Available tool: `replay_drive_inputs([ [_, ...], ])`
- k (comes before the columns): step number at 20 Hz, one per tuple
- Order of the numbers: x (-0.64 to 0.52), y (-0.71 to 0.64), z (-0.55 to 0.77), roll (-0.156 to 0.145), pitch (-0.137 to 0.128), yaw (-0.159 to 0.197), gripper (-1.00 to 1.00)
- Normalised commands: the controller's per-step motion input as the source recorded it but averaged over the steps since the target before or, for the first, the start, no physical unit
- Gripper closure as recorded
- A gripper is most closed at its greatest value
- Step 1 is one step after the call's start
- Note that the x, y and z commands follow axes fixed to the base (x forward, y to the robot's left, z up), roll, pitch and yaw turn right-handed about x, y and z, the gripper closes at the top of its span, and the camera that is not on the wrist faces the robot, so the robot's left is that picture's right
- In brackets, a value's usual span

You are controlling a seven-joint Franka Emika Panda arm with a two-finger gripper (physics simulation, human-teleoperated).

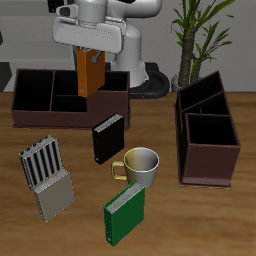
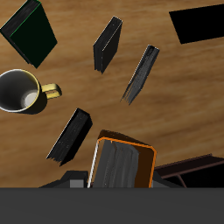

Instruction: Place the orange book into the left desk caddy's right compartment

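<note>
My gripper (image 1: pixel 89 52) is shut on the orange book (image 1: pixel 88 74) and holds it upright by its upper end, above the broadside maroon caddy (image 1: pixel 60 112) at the back of the table. The wrist view shows the orange book (image 2: pixel 123 157) from above, between the gripper's (image 2: pixel 119 178) fingers. The right desk caddy (image 1: pixel 208 166), dark maroon, divided, seen lengthwise, stands well across the table from the gripper. Its compartments look empty.
A black book (image 1: pixel 107 138) stands just in front of the broadside caddy and also shows in the wrist view (image 2: pixel 70 136). A yellow-handled mug (image 1: pixel 143 165), a green book (image 1: pixel 125 212), a black-and-white striped book and a plain grey book stand nearer the front edge. A potted plant (image 1: pixel 195 30) stands behind.
</note>
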Motion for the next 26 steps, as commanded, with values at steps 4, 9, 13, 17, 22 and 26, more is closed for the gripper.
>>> replay_drive_inputs([
  [4, 0.10, 0.78, 0.25, -0.004, 0.022, 0.051, 1.00],
  [9, 0.10, 0.82, 0.06, 0.023, 0.018, 0.064, 1.00],
  [13, 0.17, 0.95, 0.04, 0.026, 0.032, 0.061, 1.00],
  [17, 0.21, 0.71, 0.07, 0.043, 0.045, 0.031, 1.00],
  [22, 0.33, 0.74, 0.07, 0.052, 0.050, 0.028, 1.00],
  [26, 0.30, 0.30, 0.08, 0.033, 0.012, 0.019, 1.00],
])
